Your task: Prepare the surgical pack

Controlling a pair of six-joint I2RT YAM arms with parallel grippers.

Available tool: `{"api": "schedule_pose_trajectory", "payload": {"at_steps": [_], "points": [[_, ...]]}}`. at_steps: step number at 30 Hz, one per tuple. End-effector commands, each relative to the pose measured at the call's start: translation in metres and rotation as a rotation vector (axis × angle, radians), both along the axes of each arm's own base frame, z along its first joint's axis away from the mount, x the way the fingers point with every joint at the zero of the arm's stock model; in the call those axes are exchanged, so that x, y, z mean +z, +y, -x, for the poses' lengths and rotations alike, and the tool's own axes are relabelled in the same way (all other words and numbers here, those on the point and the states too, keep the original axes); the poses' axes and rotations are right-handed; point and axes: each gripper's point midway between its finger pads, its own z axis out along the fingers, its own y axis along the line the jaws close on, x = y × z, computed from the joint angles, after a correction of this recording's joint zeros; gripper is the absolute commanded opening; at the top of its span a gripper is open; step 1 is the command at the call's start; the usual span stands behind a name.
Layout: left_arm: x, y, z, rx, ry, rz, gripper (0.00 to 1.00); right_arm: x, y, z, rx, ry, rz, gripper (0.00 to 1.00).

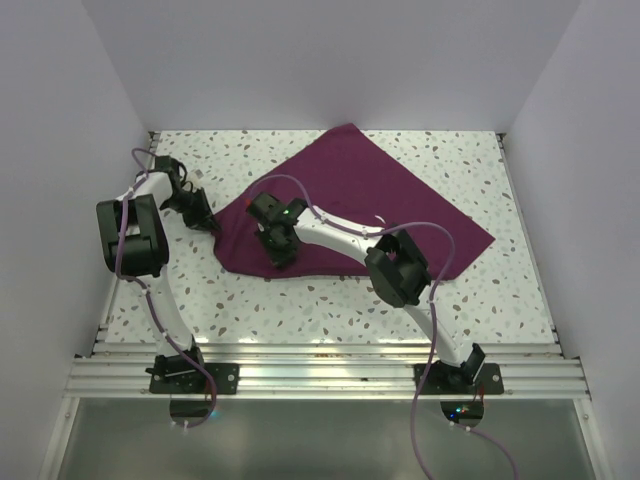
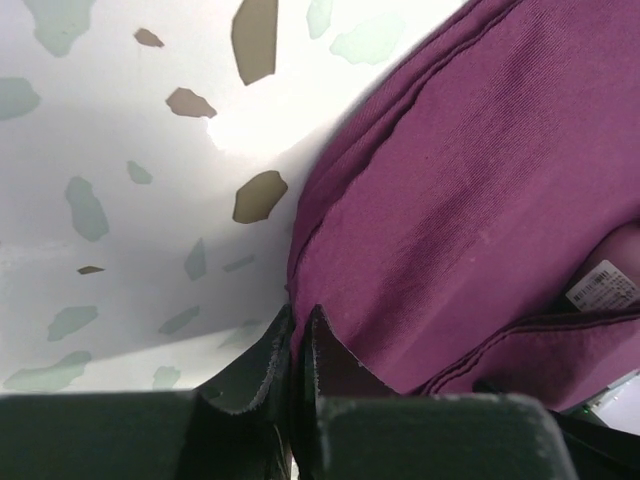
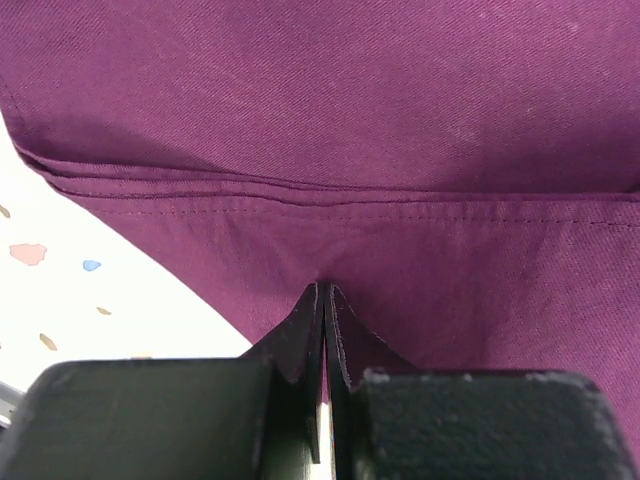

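Purple-maroon cloth sheet [image 1: 370,200], fold starting: left gripper [image 2: 300,325] and right gripper [image 3: 323,300] both pinch its edge; next, lift evenly

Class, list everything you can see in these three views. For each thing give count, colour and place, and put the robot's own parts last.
surgical pack: one, deep purple-maroon cloth, spread mid-table
label: one, white, on the cloth, seen in the left wrist view
table: one, white with speckles, under everything
rail: one, silver, along the near table edge
cables: two, purplish, one along each arm
left arm: one, white and black, left side; jaws pinched on the pack's left corner
right arm: one, white and black, right side; jaws shut on the pack's near edge
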Motion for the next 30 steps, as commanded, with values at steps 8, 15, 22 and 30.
{"api": "schedule_pose_trajectory", "payload": {"at_steps": [8,15,22,30], "points": [[0.041,-0.032,-0.017,0.024,-0.077,0.181,0.0,-0.012,-0.01,-0.015,0.0,-0.002,0.024,0.0],[0.071,-0.04,-0.025,0.063,-0.155,0.246,0.0,-0.025,-0.013,-0.02,0.003,0.011,0.032,0.0],[0.108,-0.044,-0.032,0.106,-0.226,0.272,0.0,0.008,0.001,-0.02,0.021,0.017,-0.063,0.0],[0.153,-0.06,-0.033,0.116,-0.297,0.301,0.0,0.115,-0.054,-0.082,-0.152,-0.082,-0.22,0.0]]}}
